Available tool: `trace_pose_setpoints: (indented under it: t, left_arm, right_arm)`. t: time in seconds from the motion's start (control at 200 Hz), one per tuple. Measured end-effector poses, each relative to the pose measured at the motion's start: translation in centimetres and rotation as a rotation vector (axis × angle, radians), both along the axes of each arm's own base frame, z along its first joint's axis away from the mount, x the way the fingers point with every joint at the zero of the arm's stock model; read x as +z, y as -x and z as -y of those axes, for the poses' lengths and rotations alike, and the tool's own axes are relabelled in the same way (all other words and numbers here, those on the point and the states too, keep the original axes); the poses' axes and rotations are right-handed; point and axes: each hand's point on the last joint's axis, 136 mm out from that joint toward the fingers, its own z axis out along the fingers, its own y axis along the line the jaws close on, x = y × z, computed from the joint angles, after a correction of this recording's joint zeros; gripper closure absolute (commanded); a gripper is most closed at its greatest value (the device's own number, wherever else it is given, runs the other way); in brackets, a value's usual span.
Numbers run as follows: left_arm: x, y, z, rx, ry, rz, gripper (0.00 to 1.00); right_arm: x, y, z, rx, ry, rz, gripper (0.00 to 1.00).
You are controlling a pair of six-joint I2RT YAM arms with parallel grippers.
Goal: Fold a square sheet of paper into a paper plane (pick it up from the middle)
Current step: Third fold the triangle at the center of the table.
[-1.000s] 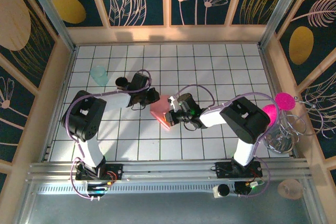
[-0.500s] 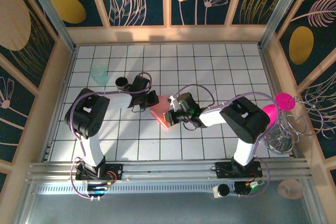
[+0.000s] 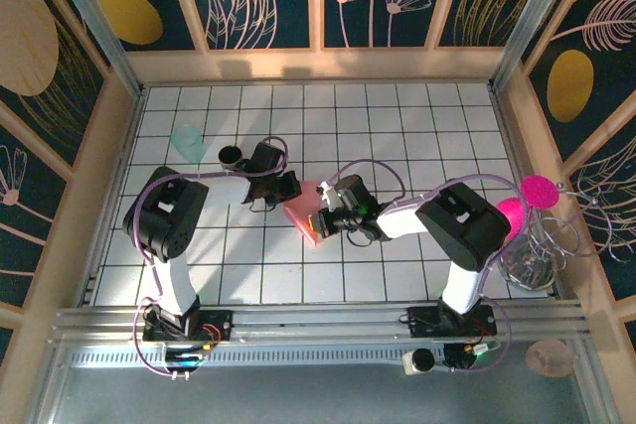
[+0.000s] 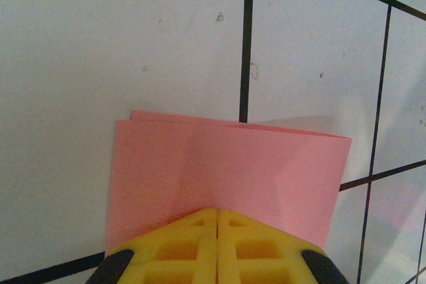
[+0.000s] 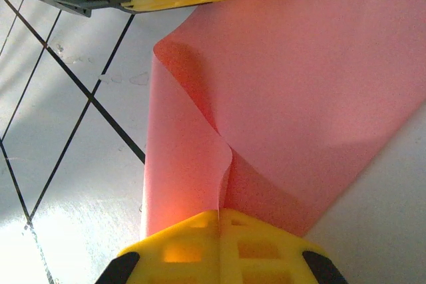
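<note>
I have both jaws pinched narrow on the square sheet of paper [image 3: 302, 213]. It lies part-folded on the white tiled table [image 3: 417, 126] at the centre of the top view, between my 2 arms.

My left gripper [image 4: 217, 216] grips it at the bottom centre of the left wrist view. From there the sheet reaches toward the top of the frame as a flat doubled band with 2 edges showing at its far side. Its long axis runs left to right, across my fingers.

My right gripper [image 5: 219, 216] holds it at the bottom of the right wrist view, where a loose flap curls up into the pinch and the sheet runs off to the upper right. The left gripper sits at that frame's top edge, so my 2 grips face each other across the paper.

From above, the band seems to run from upper centre to lower right, though my wrists cover much of it. It has no pointed nose yet. I judge neither arm nearer, and the next crease turns on that loose flap.
</note>
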Motion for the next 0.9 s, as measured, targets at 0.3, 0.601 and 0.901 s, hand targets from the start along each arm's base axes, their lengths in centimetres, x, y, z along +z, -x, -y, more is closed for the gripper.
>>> trace_pose_setpoints:
  t: [0.3,0.601,0.901]
  left_arm:
    - [3.9,-0.1,-0.9,0.041,0.009,0.077,0.84]
    - [7.3,2.8,-1.0,0.060,0.065,0.122,0.78]
    - [4.0,7.4,0.1,0.045,0.060,-0.017,0.90]
  right_arm:
    - [-0.1,-0.3,-0.1,-0.006,0.005,-0.023,1.00]
    - [-0.1,-0.3,-0.2,-0.007,0.004,-0.050,1.00]
    - [-0.2,-0.4,-0.3,-0.007,0.010,-0.057,1.00]
